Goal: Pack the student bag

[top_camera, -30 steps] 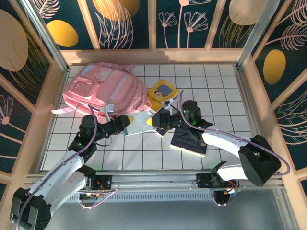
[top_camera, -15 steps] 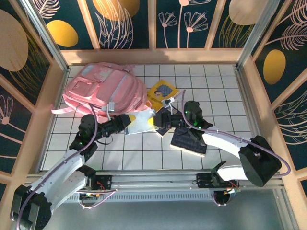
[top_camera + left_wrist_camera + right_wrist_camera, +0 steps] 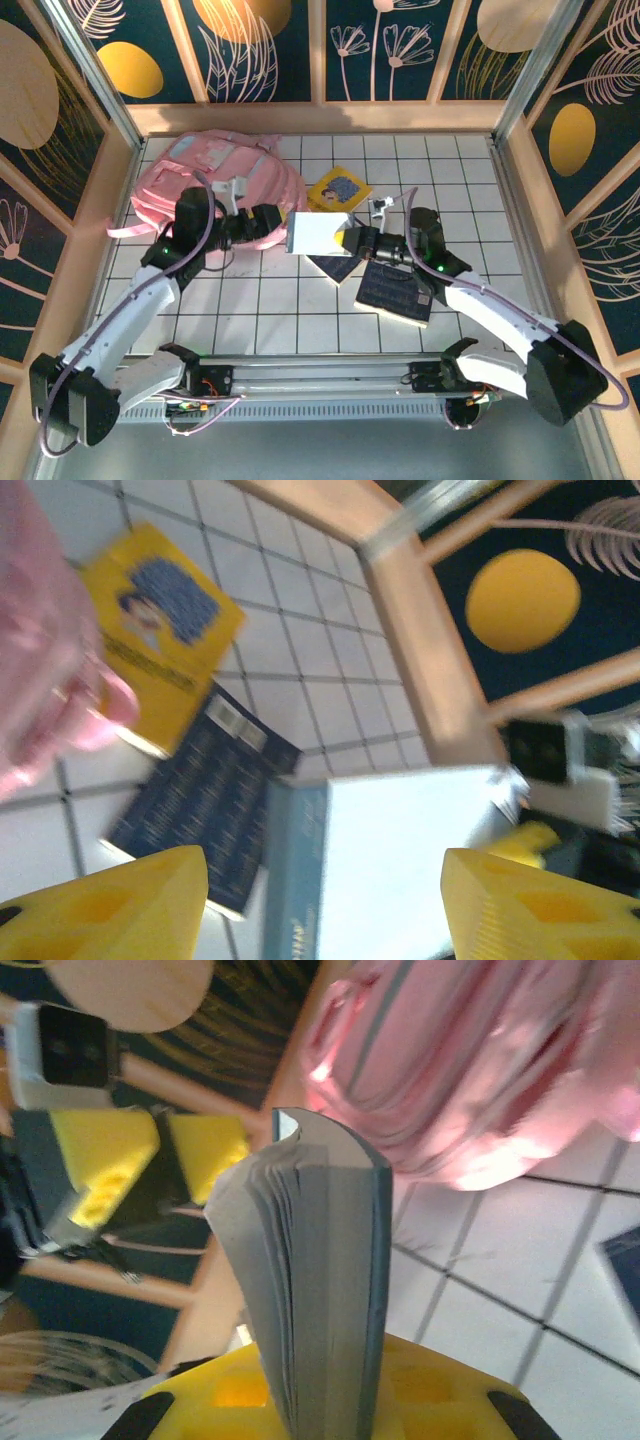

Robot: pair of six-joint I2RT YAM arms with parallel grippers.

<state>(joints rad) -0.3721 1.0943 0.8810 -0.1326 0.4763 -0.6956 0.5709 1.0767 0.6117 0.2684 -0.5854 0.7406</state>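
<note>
The student bag (image 3: pixel 215 185), a large pink backpack, lies at the back left of the tiled table; it also shows in the right wrist view (image 3: pixel 480 1060). A white book with a blue spine (image 3: pixel 318 234) hangs above the table's middle. My right gripper (image 3: pixel 352 240) is shut on its right edge, and its pages stand upright between the yellow pads (image 3: pixel 325 1400). My left gripper (image 3: pixel 270 218) sits just left of the book, by the bag's edge. It is open, its fingers spread wide (image 3: pixel 325 910), and the book (image 3: pixel 400 860) is ahead of them and untouched.
A yellow book (image 3: pixel 338 190) lies right of the bag. A dark blue book (image 3: pixel 335 265) rests under the lifted one. A larger dark book (image 3: pixel 395 290) lies near my right arm. Wooden rails fence the table at the back, left and right.
The white book passed from my left gripper to my right. The left jaws opened and drew back toward the bag. The right jaws shut on the book and lifted it slightly right.
</note>
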